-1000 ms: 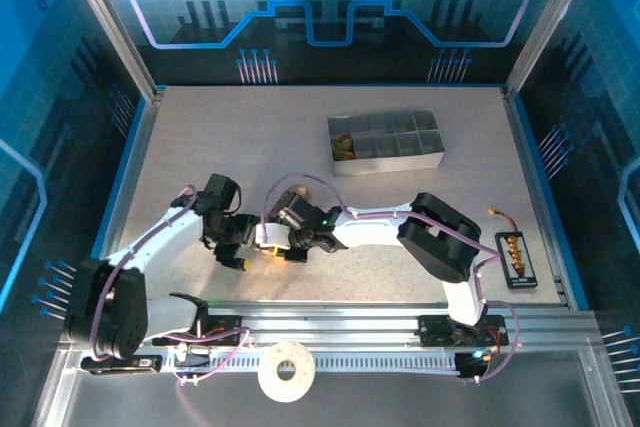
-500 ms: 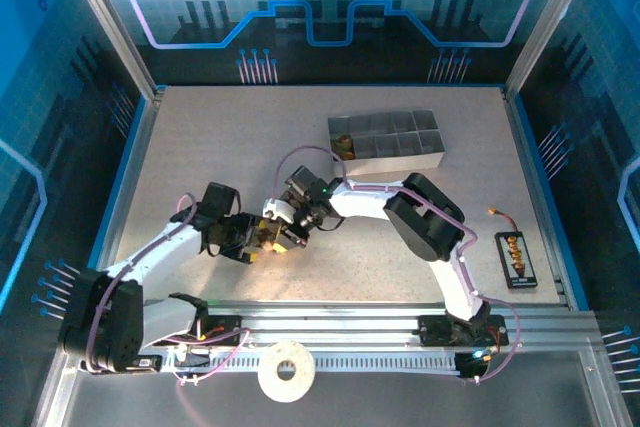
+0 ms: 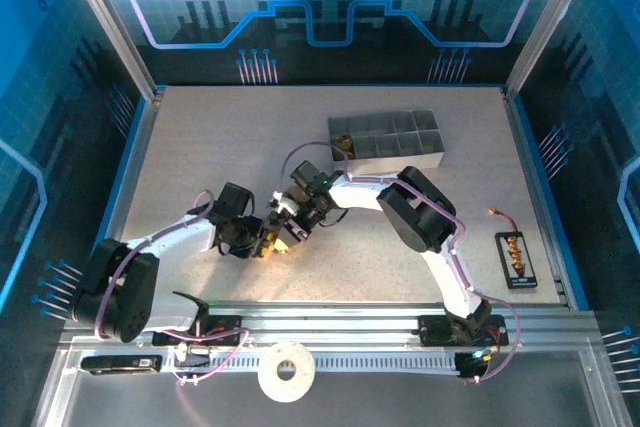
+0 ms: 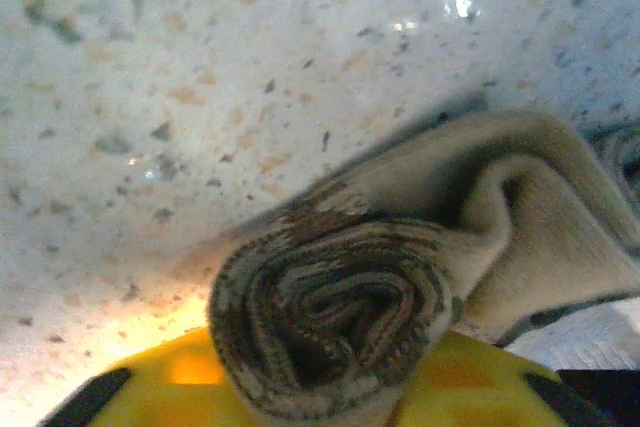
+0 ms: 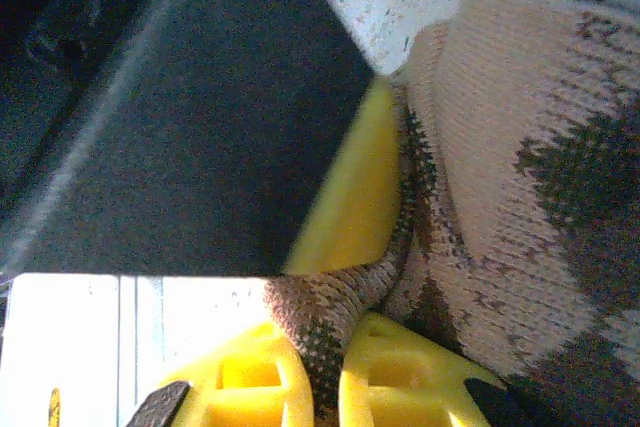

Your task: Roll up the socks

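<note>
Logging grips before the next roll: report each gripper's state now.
Left gripper: closing on the brown sock roll.
Right gripper: closed, pinching the brown sock fabric.

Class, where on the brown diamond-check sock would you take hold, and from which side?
Probably the coiled end of the brown sock, pinched across its thickness from the spiral face. That coil is compact and round, so a pinch holds its layers together; the flat loose tail beside it would pull the roll open.

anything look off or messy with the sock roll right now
Nothing spilled or damaged. The brown check sock is wound into a spiral, but its tan end bunches loosely beside the roll.
</note>
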Available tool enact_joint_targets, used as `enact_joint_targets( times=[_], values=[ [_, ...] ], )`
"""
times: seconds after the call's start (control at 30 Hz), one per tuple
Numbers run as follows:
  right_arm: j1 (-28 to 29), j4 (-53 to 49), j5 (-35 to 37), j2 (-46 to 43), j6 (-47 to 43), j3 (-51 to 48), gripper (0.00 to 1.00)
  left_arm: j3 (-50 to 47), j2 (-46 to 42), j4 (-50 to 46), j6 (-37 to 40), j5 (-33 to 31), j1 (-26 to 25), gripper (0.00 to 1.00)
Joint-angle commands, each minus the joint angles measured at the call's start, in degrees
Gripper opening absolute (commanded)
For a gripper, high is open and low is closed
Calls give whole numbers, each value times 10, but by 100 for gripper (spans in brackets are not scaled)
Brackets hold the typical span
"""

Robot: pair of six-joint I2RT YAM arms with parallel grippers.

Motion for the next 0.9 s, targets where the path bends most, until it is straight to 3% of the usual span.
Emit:
enact_joint_targets(
  times=[0.0,0.1,0.23,0.3,0.43,0.63,0.87],
  values=[
    [-1,6,60,-27,-2,-41,17,-4,28,-88,-5,-18,-5,10],
    [11,128,139,-125,-24,-136,39,11,30,-146,-20,-17,-6,4],
    [69,311,343,-273,-133,-294,60,27,35,-189,-50,-8,-4,0],
    [107,360,446,-304,-197,-329,68,38,48,-201,-55,-3,-4,0],
    [177,369,584,-297,-313,-348,68,75,79,-242,-46,0,-3,1],
    [230,404,643,-234,-400,-313,66,96,110,-249,-42,13,5,2],
    [231,394,664,-163,-400,-274,41,106,130,-244,-29,24,17,3]
  ],
)
